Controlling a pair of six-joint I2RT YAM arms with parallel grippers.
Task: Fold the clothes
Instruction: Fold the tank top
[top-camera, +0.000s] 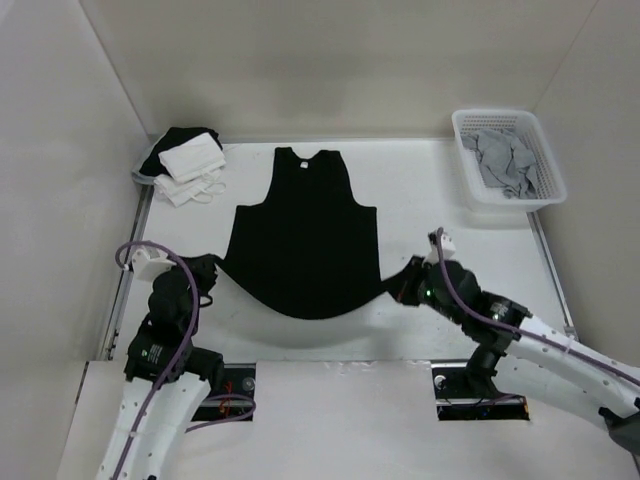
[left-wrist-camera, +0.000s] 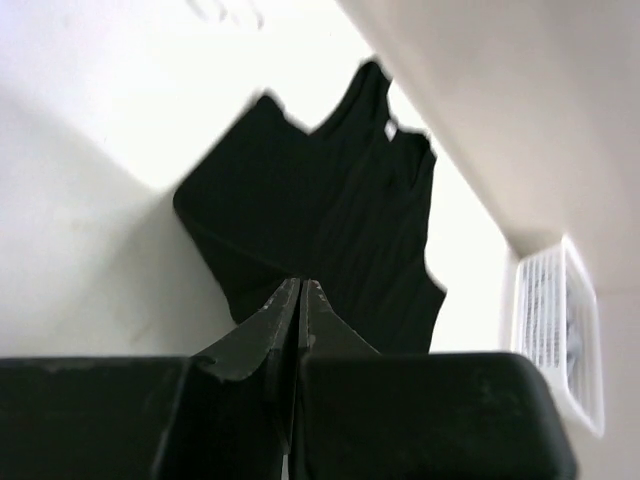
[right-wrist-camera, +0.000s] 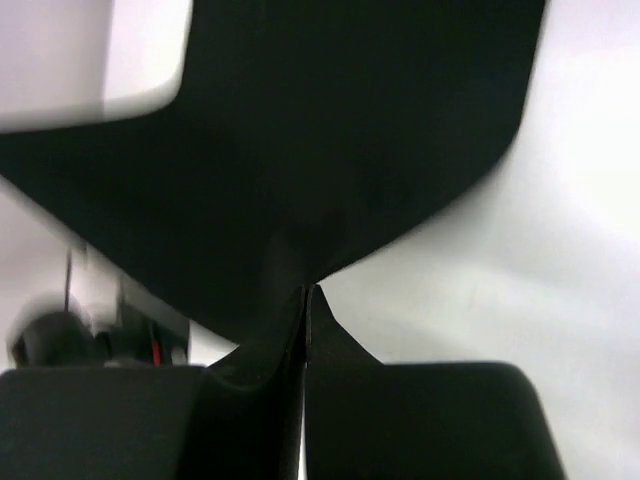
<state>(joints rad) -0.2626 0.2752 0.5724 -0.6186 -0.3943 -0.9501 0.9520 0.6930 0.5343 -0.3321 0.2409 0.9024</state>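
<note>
Barely started here. The black shirt (top-camera: 305, 240) lies spread mid-counter (top-camera: 420, 190), neck away from the arms. Both the left claw (top-camera: 210, 271) and the right claw (top-camera: 406, 280) are clamped on its bottom corners, hem lifted. No fold yet, so basically everything's left.

A white desk (top-camera: 420, 190) is spreading across the middle of the top view, matte and evenly lit. Plain off-white walls are closing it in: a back wall (top-camera: 330, 60) is rising along its far edge, while a left wall (top-camera: 60, 150) and a right wall (top-camera: 600, 120) are slanting up from its side edges. A thin metal strip (top-camera: 128, 270) is running along the desk's left edge. Soft light is falling from above, casting faint shadows.
</note>
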